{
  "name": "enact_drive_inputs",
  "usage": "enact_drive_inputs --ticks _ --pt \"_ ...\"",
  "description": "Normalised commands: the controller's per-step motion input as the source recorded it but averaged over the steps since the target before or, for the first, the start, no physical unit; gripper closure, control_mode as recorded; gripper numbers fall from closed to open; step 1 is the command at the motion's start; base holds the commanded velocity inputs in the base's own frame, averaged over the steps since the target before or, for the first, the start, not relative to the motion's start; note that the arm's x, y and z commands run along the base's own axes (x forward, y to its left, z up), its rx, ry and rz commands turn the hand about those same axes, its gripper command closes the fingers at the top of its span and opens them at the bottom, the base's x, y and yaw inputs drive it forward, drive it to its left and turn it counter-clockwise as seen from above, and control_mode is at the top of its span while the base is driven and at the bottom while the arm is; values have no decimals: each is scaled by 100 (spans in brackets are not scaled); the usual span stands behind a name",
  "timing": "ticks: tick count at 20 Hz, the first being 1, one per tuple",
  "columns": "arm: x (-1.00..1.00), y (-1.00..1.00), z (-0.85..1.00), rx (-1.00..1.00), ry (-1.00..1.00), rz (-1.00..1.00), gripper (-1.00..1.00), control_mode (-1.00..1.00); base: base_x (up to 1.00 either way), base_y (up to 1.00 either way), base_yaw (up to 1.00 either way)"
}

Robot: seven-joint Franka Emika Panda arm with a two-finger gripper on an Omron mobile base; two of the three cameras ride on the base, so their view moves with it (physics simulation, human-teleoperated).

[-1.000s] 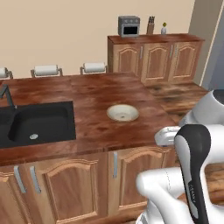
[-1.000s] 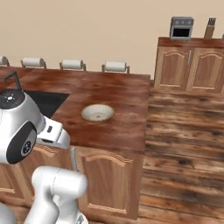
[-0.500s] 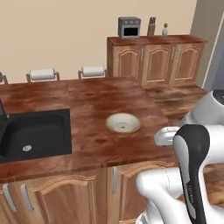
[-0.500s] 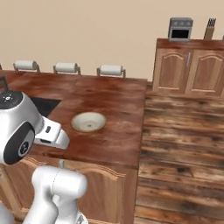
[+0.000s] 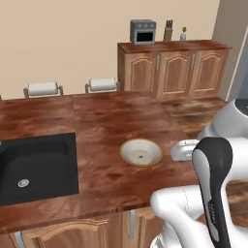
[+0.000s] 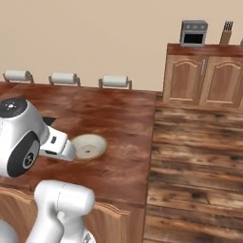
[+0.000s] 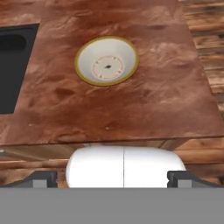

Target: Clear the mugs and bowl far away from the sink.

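Note:
The bowl [image 5: 141, 152] [image 6: 88, 145] stands upright on the wooden counter, cream inside with a tan rim and a dark centre spot. In the hand view the bowl [image 7: 107, 60] lies ahead of my gripper [image 7: 113, 179], well apart from it. The gripper is open, its dark fingertips [image 7: 43, 178] spread wide with nothing between them. The black sink [image 5: 38, 164] [image 7: 13, 65] is sunk into the counter to the left of the bowl, a short gap of wood between them. The mugs are out of view.
Several paper-towel rolls [image 5: 42, 88] [image 5: 102, 85] stand along the counter's back edge. The counter [image 6: 128, 142] ends just right of the bowl, with plank floor [image 6: 199, 156] beyond. A far cabinet [image 5: 174, 68] carries a toaster oven [image 5: 143, 31] and a knife block [image 5: 168, 33].
The whole picture has shifted: the base has driven forward, so the sink has slid to the left edge and the bowl sits lower and nearer. The gripper stays open.

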Motion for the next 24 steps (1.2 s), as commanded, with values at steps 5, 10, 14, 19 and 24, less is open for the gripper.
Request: enact_drive_inputs --ticks 5,10,14,19,24 --pt "0 0 0 0 0 0 -100 100 59 -5 -23" --pt "34 -33 -14 12 10 -18 -100 -100 0 0 0" --pt "46 -44 -11 20 5 1 -100 -100 0 0 0" --pt "50 -40 -8 11 0 21 -100 -100 0 0 0" --pt "47 -2 -22 -2 -3 6 -100 -100 0 0 0"
